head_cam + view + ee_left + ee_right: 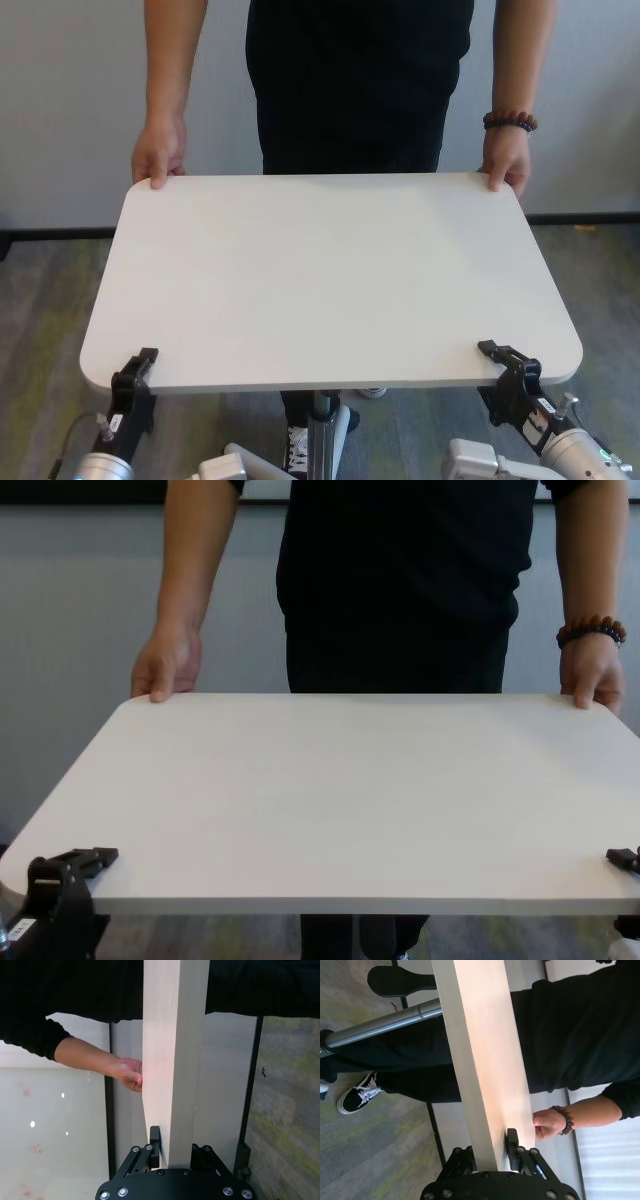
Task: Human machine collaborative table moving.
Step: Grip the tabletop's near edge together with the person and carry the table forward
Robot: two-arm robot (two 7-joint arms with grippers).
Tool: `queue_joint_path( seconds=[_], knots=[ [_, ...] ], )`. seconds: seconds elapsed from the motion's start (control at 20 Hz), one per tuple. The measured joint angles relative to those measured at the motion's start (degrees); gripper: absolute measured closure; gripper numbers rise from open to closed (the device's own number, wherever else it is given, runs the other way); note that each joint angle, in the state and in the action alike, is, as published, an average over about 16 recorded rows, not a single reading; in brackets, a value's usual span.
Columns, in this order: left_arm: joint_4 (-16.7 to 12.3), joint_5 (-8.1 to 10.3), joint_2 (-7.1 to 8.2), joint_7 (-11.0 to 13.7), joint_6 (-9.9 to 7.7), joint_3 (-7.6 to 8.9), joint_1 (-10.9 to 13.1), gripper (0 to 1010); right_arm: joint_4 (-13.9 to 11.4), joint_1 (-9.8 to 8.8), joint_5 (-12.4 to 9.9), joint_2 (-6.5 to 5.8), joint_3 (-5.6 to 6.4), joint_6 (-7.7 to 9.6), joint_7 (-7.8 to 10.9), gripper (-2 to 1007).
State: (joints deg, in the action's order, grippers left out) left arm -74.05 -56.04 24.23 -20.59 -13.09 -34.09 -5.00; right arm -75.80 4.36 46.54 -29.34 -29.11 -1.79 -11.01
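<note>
Both the left tool [137, 366] and right tool [508, 362] are clamped on the tabletop [330, 280], a stiff, probably heavy slab best held at its corners.

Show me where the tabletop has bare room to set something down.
The table is bare between the person's hands at its far corners and the grippers at its near corners. Crowded only there: left gripper, right gripper, both clamped on the edge.
</note>
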Motion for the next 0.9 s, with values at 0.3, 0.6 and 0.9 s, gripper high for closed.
queue_joint_path(
  seconds=[0.3,0.6,0.9],
  knots=[
    [-2.3,-0.85,0.69,2.4,-0.78,0.58,0.9,754,-0.7,-0.38,0.8,-0.12,0.24,-0.51,0.67,717],
    [-6.5,-1.41,1.87,6.0,-2.23,1.53,2.5,753,-2.7,-1.31,1.1,-0.47,1.04,-0.41,2.37,717],
    [-11.2,-1.83,2.98,9.4,-3.81,2.69,4.1,752,-5.9,-2.49,1.2,-1.06,2.26,0.37,4.74,716]
  ],
)
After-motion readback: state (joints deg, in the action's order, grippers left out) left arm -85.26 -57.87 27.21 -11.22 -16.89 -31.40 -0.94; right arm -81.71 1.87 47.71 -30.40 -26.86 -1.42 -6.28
